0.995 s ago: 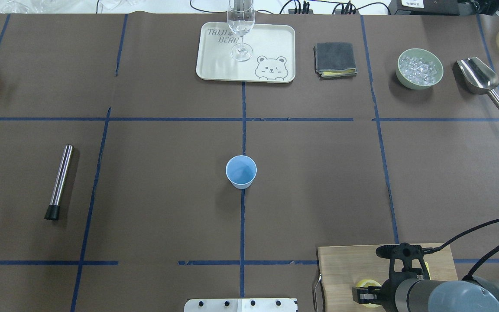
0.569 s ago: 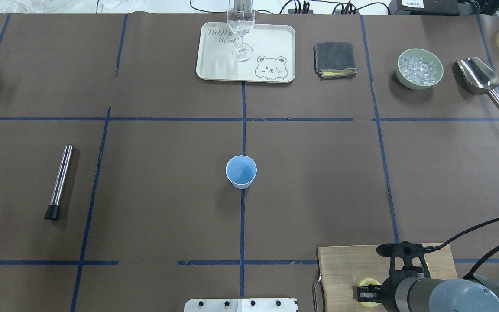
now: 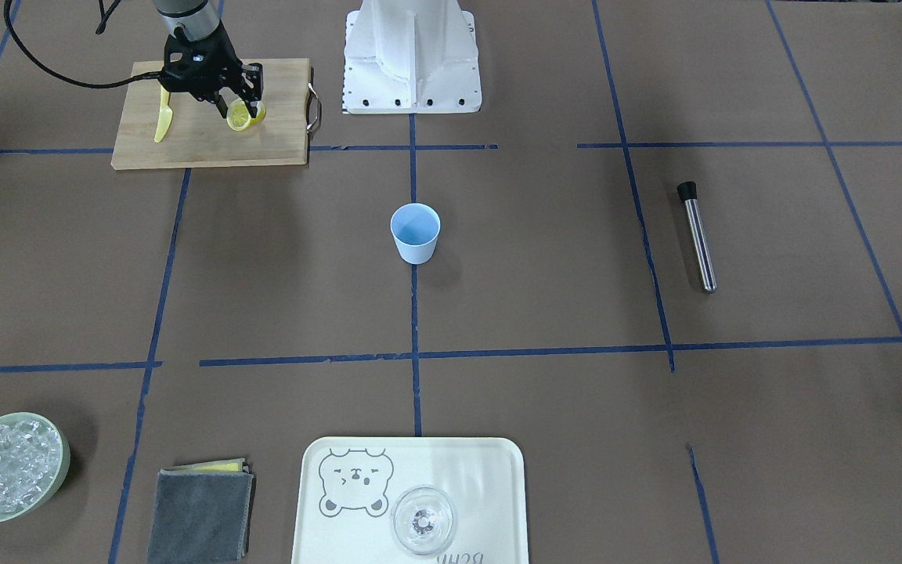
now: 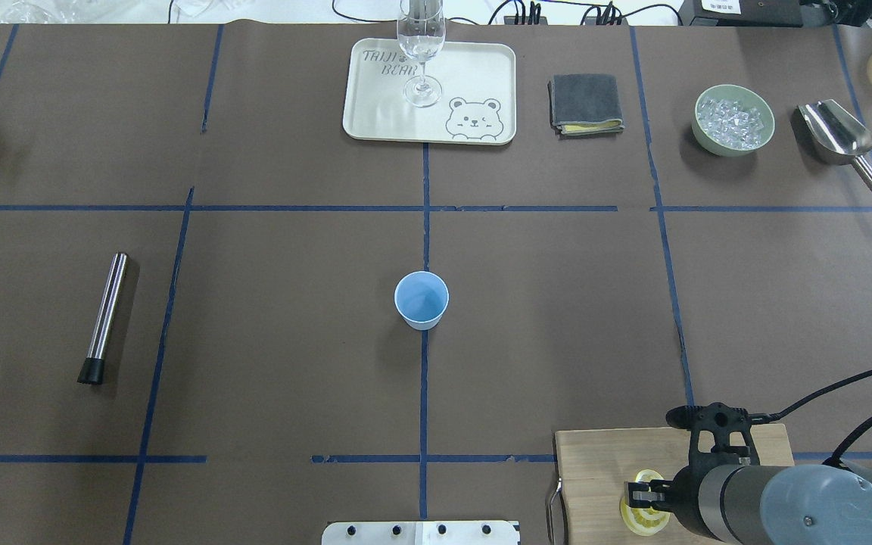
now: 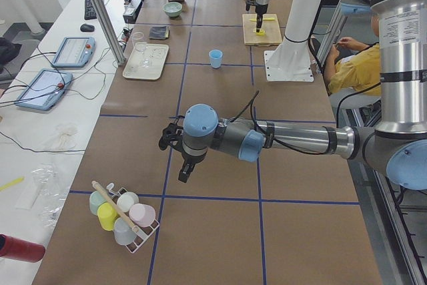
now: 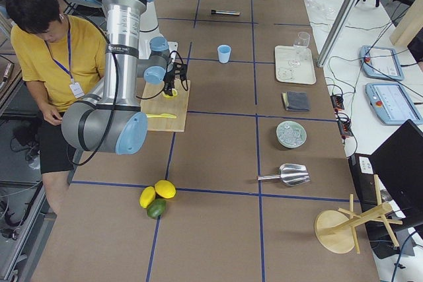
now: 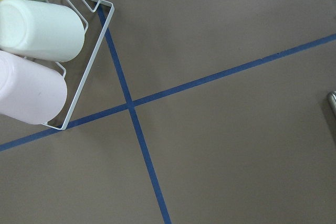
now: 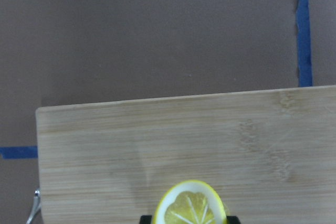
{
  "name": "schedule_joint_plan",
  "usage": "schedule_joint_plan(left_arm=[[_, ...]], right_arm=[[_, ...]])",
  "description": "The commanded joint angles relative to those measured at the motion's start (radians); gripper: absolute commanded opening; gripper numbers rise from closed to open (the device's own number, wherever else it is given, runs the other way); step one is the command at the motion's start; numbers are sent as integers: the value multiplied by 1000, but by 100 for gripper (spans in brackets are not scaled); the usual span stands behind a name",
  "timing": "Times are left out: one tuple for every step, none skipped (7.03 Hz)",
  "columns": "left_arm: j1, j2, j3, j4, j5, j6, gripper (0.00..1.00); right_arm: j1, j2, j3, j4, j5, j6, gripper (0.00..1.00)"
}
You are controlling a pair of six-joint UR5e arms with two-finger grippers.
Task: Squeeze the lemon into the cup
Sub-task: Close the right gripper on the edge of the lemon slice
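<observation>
Checking your right gripper [image 3: 239,108], upper left of the front view: it's pinching a lemon slice [image 3: 245,117] over the wooden cutting board [image 3: 208,145]. The light-blue cup [image 3: 415,233] sits mid-frame, well apart. Your left gripper [image 5: 183,177]: empty; can't tell if it's open or closed.

Lemon [image 8: 191,209]: thin yellow slice, pale segmented face, standing on edge, pinched by right gripper [image 3: 236,108] over wooden board [image 3: 208,141].
Cup [image 4: 421,300]: light blue, tapered, upright, mid-table on tape line [image 4: 423,393], well apart from slice.
</observation>
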Motion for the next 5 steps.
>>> schedule_joint_plan(left_arm=[[-1,7,-1,0,0,0,100],[-1,7,-3,0,0,0,100],[-1,15,-9,0,-3,0,100],[-1,25,-16,0,-15,0,100],[-1,30,-21,0,-17,0,100]], right_arm=[[9,-3,18,-4,6,-1,55],[15,-3,26,-6,6,-1,55],[44,3,39,-7,33,-1,55],[76,6,49,-7,68,-1,55],[100,12,46,-7,88,-1,56]])
